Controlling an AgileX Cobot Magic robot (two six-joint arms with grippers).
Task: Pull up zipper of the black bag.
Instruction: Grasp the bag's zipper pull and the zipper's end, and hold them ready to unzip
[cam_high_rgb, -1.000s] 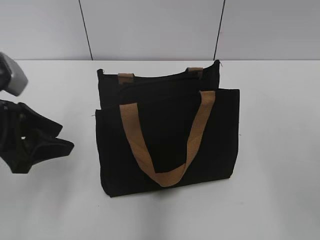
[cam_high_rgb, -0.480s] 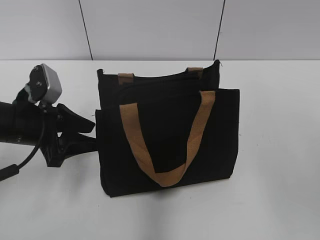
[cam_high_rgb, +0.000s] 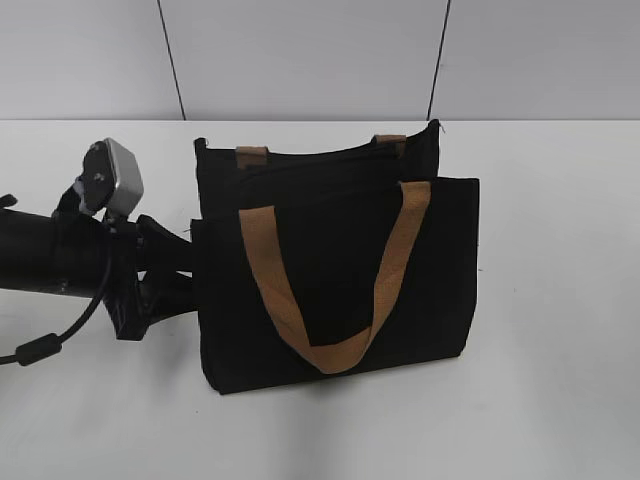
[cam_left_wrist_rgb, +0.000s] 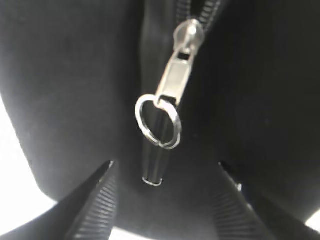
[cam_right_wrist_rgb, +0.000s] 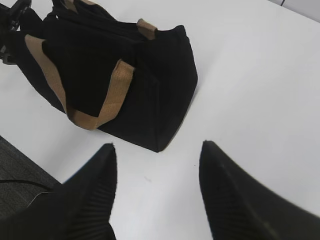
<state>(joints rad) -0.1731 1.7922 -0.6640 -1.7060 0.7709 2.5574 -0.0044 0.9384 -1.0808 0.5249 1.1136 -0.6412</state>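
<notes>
Bag (cam_high_rgb: 340, 270), black fabric, stands upright on the white counter (cam_high_rgb: 560, 300) with its pocketed front panel toward the exterior camera. One tan strap handle (cam_high_rgb: 330, 290) hangs down over that front panel in a loop; the stubs of a second tan handle (cam_high_rgb: 252, 156) show at the rear top edge of the bag.

Left gripper (cam_high_rgb: 175, 275) sits at the bag's left end, at roughly mid height, its dark body close against or touching the side fabric; contact cannot be confirmed from the exterior view. In the left wrist view the two ribbed fingers (cam_left_wrist_rgb: 95, 210) stand apart at the bottom of the frame, one on each side of the zipper track, holding nothing.

Zipper (cam_left_wrist_rgb: 175, 82) lies on the bag's left end, between and beyond those fingers. Its silver slider sits on the black track, with a flat metal pull hanging from it and a round split ring (cam_left_wrist_rgb: 159, 121) linked through the end of the pull. The ring is clear of both fingers.

Right gripper (cam_right_wrist_rgb: 157, 195) is well apart from the bag, over bare counter off the bag's right end. Its jaws are spread wide with nothing between them. From the right wrist view the bag (cam_right_wrist_rgb: 110, 75) appears whole, with the left arm partly visible at its far end.
</notes>
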